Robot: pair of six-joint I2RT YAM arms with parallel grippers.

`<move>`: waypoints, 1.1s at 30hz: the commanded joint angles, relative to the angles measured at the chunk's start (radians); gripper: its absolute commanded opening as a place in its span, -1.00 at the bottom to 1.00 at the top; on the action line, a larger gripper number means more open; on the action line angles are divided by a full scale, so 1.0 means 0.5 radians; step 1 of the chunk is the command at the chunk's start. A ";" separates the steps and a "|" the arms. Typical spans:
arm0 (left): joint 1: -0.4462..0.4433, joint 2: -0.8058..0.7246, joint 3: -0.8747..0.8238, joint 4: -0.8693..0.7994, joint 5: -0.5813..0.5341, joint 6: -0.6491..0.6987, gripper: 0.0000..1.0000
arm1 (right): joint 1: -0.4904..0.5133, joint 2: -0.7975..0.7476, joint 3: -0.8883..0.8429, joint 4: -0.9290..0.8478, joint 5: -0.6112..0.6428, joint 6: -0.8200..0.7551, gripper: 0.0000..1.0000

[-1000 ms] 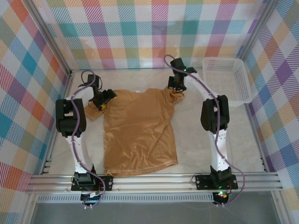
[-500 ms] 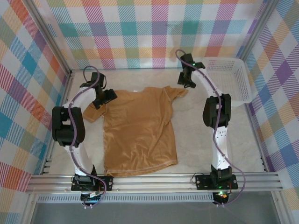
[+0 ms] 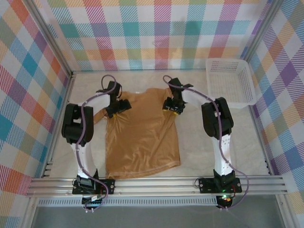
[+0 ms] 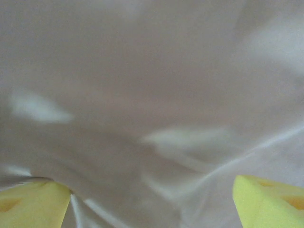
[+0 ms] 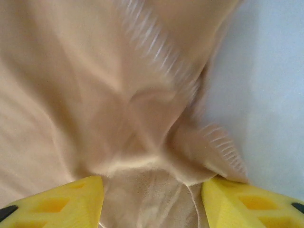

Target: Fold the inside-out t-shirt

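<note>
Shirt: inside-out t-shirt lay flat mid-table, hem toward 6 o'clock
Left gripper: sat on its 11 o'clock shoulder, fingers spread apart over cloth
Right gripper: sat on its 1 o'clock shoulder, fingers parted, bunched cloth between them

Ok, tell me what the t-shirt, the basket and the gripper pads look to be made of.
The t-shirt: thin tan cloth, likely a knit, with a slight sheen; it lies limp, creases softly and shows stitched hems. The basket: white plastic, probably moulded, going by its stiff open-mesh walls. The gripper pads: yellow, matte, with recessed cut-outs; plastic or firm foam, the look leaves it open.
</note>
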 commanded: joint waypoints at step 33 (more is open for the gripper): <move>-0.375 -1.022 -0.791 0.324 -0.095 -0.077 0.75 | 0.030 -1.197 -1.218 0.110 0.086 0.014 -0.09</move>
